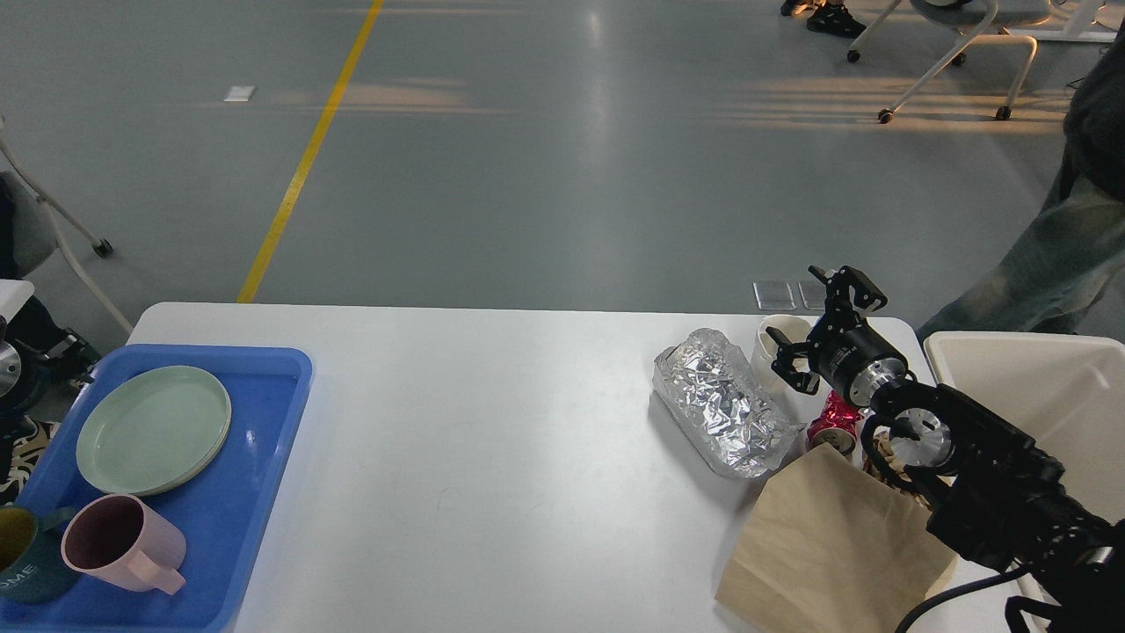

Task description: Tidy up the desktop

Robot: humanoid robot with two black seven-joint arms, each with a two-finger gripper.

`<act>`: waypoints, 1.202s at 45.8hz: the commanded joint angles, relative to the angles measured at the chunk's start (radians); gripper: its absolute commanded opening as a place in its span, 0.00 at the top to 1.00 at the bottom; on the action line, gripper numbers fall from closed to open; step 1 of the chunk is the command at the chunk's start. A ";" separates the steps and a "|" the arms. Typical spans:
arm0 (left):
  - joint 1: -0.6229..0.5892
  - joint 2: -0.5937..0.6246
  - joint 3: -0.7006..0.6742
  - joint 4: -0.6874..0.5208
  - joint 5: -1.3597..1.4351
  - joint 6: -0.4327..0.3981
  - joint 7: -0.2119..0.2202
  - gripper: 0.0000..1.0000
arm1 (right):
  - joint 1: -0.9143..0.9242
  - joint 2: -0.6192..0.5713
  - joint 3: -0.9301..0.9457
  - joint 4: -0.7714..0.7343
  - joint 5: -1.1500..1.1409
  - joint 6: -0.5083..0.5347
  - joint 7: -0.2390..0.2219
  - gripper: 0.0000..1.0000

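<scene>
On the desk (492, 422): a big white top with rounded corners, filling the lower part of the view, with grey floor beyond its far edge.
Left edge of the desk: a blue tray (255, 492) lies here and runs off the near edge of the view.
Tray contents: a green plate (154, 429) lies flat on another plate in the far part; a pink mug (119, 545) stands at the near part, handle toward the near edge; a dark mug (18, 563) sits just left of it, cut by the view's edge.
Far right corner of the desk: a crumpled foil packet (725, 409), a white paper cup (778, 352) just right of it, and a red can (835, 426) nearer, partly hidden.
Near right corner: a brown paper bag (826, 549) lies flat, its far tip touching the can.
Right pincer (817, 325): fingers spread wide, holding nothing, poised over the paper cup.
Left pincer: partly in view at the left edge, open beside the tray.
Beyond the right edge of the desk: a beige bin (1046, 396), partly behind the right arm.
</scene>
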 commanded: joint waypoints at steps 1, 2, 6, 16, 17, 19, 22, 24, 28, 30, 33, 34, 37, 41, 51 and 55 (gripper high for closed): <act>0.015 -0.038 -0.120 0.000 0.000 -0.003 0.003 0.05 | 0.000 0.000 0.000 0.000 0.000 0.000 0.000 0.00; 0.015 -0.049 -0.149 0.000 0.000 -0.003 0.003 0.04 | 0.000 0.000 0.000 0.000 0.000 0.000 0.000 0.00; 0.017 -0.082 -0.252 0.003 0.000 -0.002 0.003 0.04 | 0.000 0.000 0.000 0.000 0.000 0.000 0.000 0.00; 0.046 -0.102 -0.511 0.001 -0.017 -0.003 -0.043 0.04 | 0.000 0.000 0.000 0.000 0.000 0.000 0.000 0.00; 0.044 -0.102 -0.548 0.001 -0.019 -0.003 -0.060 0.04 | 0.000 0.000 0.000 0.000 0.001 0.000 0.000 0.00; 0.044 -0.104 -0.617 0.001 -0.019 -0.002 -0.103 0.04 | 0.000 0.000 0.000 0.000 0.000 0.000 0.000 0.00; 0.046 -0.113 -0.723 0.003 -0.019 0.018 -0.167 0.04 | 0.000 0.000 0.000 0.000 0.000 0.000 0.000 0.00; 0.046 -0.119 -0.790 0.001 -0.019 0.021 -0.209 0.04 | 0.000 0.000 0.000 0.000 0.000 0.000 0.000 0.00; 0.048 -0.136 -0.921 0.001 -0.019 0.023 -0.295 0.04 | 0.000 0.000 0.000 0.000 0.000 0.000 0.000 0.00; 0.048 -0.153 -0.988 0.001 -0.019 0.023 -0.341 0.04 | 0.000 0.000 0.000 0.000 0.000 0.000 0.000 0.00; 0.048 -0.176 -1.102 0.001 -0.020 0.023 -0.416 0.04 | 0.000 0.000 0.000 0.000 0.000 0.000 0.000 0.00; 0.048 -0.182 -1.135 0.001 -0.020 0.023 -0.439 0.04 | 0.000 0.000 0.000 0.000 0.000 0.000 0.000 0.00; 0.046 -0.197 -1.229 0.000 -0.020 0.021 -0.499 0.04 | 0.000 0.000 0.000 0.000 0.000 0.000 0.000 0.00; 0.040 -0.222 -1.337 -0.002 -0.019 0.021 -0.560 0.04 | 0.000 0.000 0.000 0.000 0.000 0.000 0.000 0.00; -0.003 -0.294 -1.542 -0.002 -0.022 0.023 -0.648 0.04 | 0.000 0.000 0.000 0.000 0.000 0.000 0.000 0.00; -0.023 -0.308 -1.634 -0.002 -0.032 0.024 -0.649 0.04 | 0.000 0.000 0.000 0.000 0.000 0.000 0.000 0.00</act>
